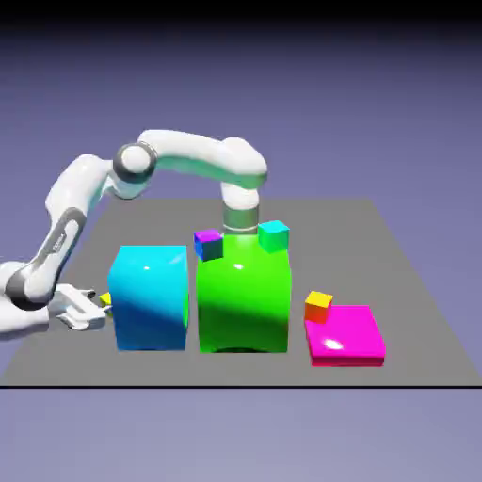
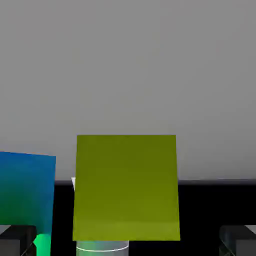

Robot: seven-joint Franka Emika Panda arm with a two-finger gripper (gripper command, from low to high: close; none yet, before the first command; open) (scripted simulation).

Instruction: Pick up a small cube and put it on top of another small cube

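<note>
As our arm (image 1: 202, 158) reaches low, its gripper (image 2: 128, 241) stands open around the line of the yellow cube (image 2: 126, 187)

While the arm arches across to the exterior view's left and bends down, we have the hand tipped over nearly level, pointing inward beside the cyan block (image 1: 149, 299). The gripper is released, its two fingers spread wide. From the hand we see the yellow cube large and roughly centred between the tips, with a gap on either side of it, so nothing is grasped. How far the cube lies in between the fingers we cannot tell.

In the exterior view only a sliver of the yellow cube shows, between the fingertips and the cyan block, which hides the rest.

Our orange cube (image 1: 318, 306) is well apart from it, toward the exterior view's right, at the rear left corner of the magenta slab (image 1: 346, 331). Whether it sits on the slab or just behind, we cannot say.

Between the cyan block and the slab stands the green block (image 1: 245, 301). A blue-and-magenta cube (image 1: 208, 246) and a teal cube (image 1: 273, 235) show at its upper left and upper right corners. All of these are at the grey table (image 1: 377, 254), with our robot's base (image 1: 240, 221) at the far edge.
</note>
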